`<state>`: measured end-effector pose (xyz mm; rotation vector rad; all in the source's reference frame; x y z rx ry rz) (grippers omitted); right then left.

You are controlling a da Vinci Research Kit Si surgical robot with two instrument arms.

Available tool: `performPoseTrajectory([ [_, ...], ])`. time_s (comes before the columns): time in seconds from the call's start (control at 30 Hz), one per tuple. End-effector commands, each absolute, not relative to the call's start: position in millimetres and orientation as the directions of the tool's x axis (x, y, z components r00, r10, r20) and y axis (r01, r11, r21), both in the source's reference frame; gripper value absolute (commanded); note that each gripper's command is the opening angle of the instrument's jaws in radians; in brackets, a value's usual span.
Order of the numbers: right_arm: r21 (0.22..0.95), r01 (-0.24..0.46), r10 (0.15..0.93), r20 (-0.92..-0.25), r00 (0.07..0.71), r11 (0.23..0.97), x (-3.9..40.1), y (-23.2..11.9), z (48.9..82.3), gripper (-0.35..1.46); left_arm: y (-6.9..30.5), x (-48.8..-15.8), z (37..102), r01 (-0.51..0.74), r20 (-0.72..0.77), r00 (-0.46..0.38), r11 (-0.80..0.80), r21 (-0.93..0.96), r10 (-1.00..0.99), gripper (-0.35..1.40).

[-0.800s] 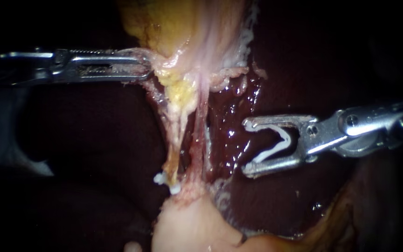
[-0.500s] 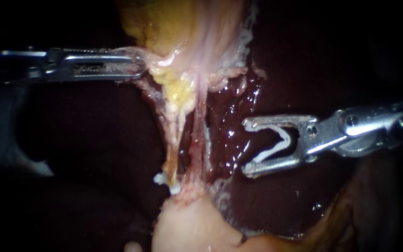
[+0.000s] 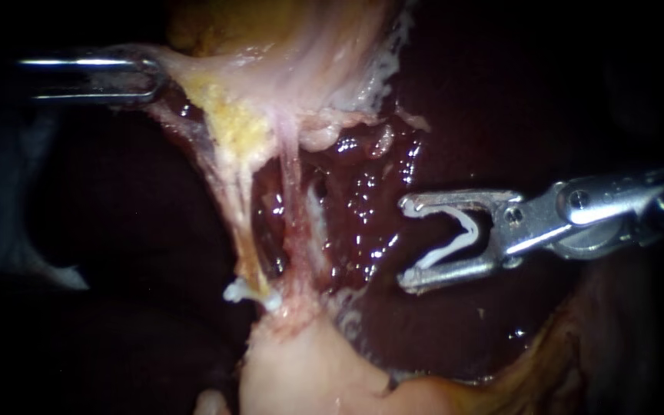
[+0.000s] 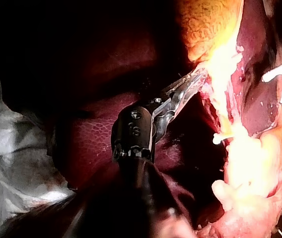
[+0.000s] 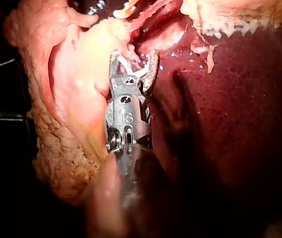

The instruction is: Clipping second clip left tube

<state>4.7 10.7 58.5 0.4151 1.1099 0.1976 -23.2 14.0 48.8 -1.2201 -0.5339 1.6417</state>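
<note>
Steel left instrument (image 3: 154, 77) pinched yellowish tissue (image 3: 224, 127) (upper left); silver right instrument's (image 3: 409, 242) spread jaws gripped a white bent clip (image 3: 470, 229)

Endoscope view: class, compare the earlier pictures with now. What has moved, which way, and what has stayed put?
The left instrument, still gripping the tissue, has pulled it towards the view's left and slightly up. The left tube now slants, and its white clip has shifted left with it. The right instrument and its loaded clip have stayed put.

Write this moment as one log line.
left instrument: shut on tissue | right instrument: holds open clip, clear of left tube | fitted clip: on left tube
</note>
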Motion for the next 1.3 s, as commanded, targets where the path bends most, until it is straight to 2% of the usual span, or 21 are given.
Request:
performPoseTrajectory([
  [0.03, 0.421, 0.054, 0.357, -0.826, 0.437, 0.906, 4.7, 10.6, 58.4, 0.5, 14.0, -23.2, 48.7, -0.442, -0.464, -0.009, -0.42, -0.793, 0.886, -0.35],
  [0.23, 0.428, 0.08, 0.356, -0.829, 0.43, 0.9, 6.4, 9.7, 58.2, 0.5, 13.7, -23.3, 48.7, -0.444, -0.465, -0.008, -0.42, -0.792, 0.885, -0.35],
  [0.43, 0.451, 0.101, 0.373, -0.827, 0.421, 0.887, 10.4, 8.0, 58.5, 0.5, 13.5, -23.4, 48.5, -0.446, -0.465, -0.007, -0.42, -0.791, 0.885, -0.35],
  [0.9, 0.497, 0.121, 0.412, -0.812, 0.413, 0.859, 17.9, 6.8, 62.5, 0.5, 13.0, -24.2, 48.4, -0.447, -0.466, -0.006, -0.419, -0.79, 0.885, -0.35],
  [1.3, 0.528, 0.134, 0.437, -0.798, 0.415, 0.839, 20.3, 6.7, 66.2, 0.5, 12.9, -24.5, 48.5, -0.446, -0.466, -0.006, -0.42, -0.79, 0.885, -0.35],
])
